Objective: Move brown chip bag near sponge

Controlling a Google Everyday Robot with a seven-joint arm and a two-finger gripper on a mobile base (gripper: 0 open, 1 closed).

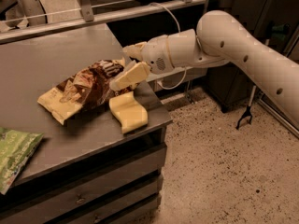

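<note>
The brown chip bag (86,85) lies on the grey table (56,55) near its right edge, with its pale yellow ends to the left and right. The sponge (128,112) lies flat just in front of the bag's right end, touching or almost touching it. My gripper (119,68) is at the bag's right end, low over the table, with its pale yellow fingers (131,76) spread apart. One finger is above the bag's end and the other lies over it, just behind the sponge.
A green-and-white snack bag (14,153) lies at the table's front left. A metal rail (93,13) runs along the back. The table's right edge drops to a speckled floor, where a black tool (245,118) stands. Drawers sit below the tabletop.
</note>
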